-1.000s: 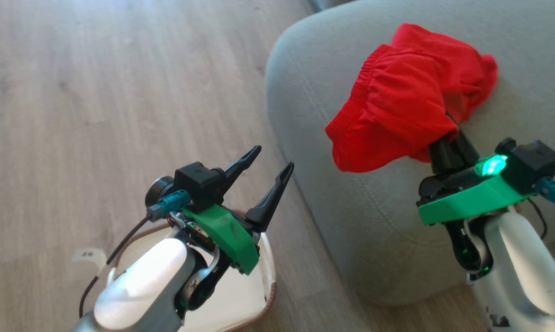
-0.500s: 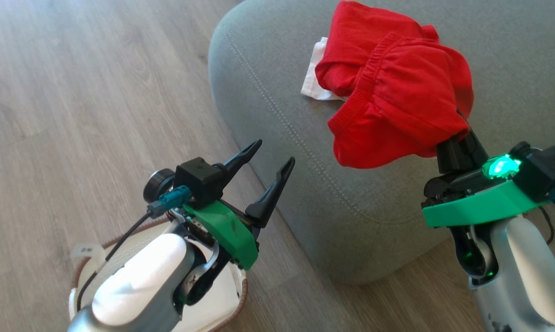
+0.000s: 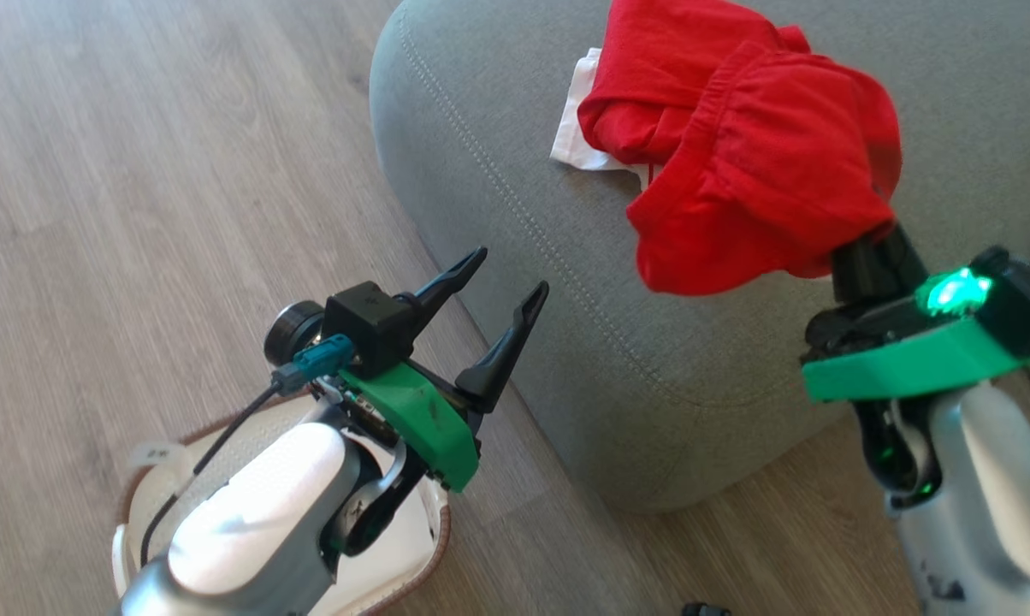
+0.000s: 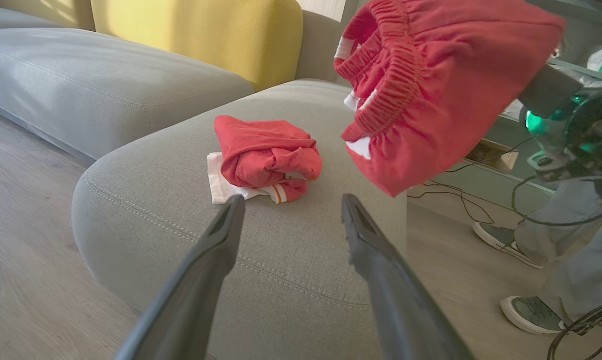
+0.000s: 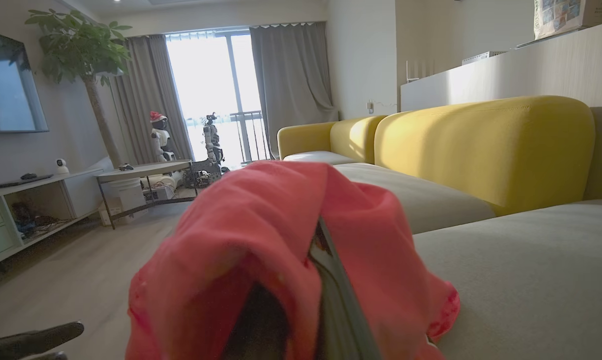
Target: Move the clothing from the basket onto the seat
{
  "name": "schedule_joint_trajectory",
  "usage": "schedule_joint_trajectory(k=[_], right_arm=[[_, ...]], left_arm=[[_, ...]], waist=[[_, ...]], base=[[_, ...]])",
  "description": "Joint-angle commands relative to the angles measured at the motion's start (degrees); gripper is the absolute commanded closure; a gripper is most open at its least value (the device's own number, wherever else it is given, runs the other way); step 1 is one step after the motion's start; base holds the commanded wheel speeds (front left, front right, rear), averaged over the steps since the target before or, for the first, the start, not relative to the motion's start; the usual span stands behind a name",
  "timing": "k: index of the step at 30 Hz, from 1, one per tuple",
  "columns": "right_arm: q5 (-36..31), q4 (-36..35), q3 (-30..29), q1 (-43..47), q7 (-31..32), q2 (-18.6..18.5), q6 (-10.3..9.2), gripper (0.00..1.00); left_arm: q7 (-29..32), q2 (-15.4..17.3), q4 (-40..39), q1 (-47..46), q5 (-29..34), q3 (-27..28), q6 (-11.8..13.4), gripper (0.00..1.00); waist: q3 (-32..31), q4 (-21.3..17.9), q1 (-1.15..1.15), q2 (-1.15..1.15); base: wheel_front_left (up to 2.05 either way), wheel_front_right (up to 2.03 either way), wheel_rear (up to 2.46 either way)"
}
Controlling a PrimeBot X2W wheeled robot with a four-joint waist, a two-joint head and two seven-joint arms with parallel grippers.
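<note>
Snagging threatens: the garment (image 3: pixel 763 197) drapes over the right gripper (image 5: pixel 328 295), clenched on it above the seat (image 3: pixel 566 342), and may cling at release; left gripper (image 3: pixel 511 269) gapes empty.

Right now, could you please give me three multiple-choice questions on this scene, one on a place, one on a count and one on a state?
1. Where does the crumpled red-and-white garment lie? A. on the grey-green fabric seat cushion B. in a blue bucket C. on a glass shelf
2. How many red garments are there? A. one B. two C. four
3. How is the left gripper? A. shut on fabric B. open and empty C. shut on a bottle
Answers: 1 A, it rests on the cushion. 2 B, one lies there, and red elastic-waisted shorts hang from the right gripper. 3 B, its fingers stand apart, nothing between.
</note>
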Motion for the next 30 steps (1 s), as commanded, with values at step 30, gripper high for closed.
schedule_joint_trajectory(k=[30], right_arm=[[9.2, 31.7, -7.4, -40.0, 0.1, -18.2, -0.01, 1.0]], left_arm=[[4.1, 1.9, -7.8, -15.8, 4.7, 0.0, -2.8, 0.0]], waist=[[22.0, 12.3, 0.0, 0.0]], base=[[0.0, 0.0, 0.0]])
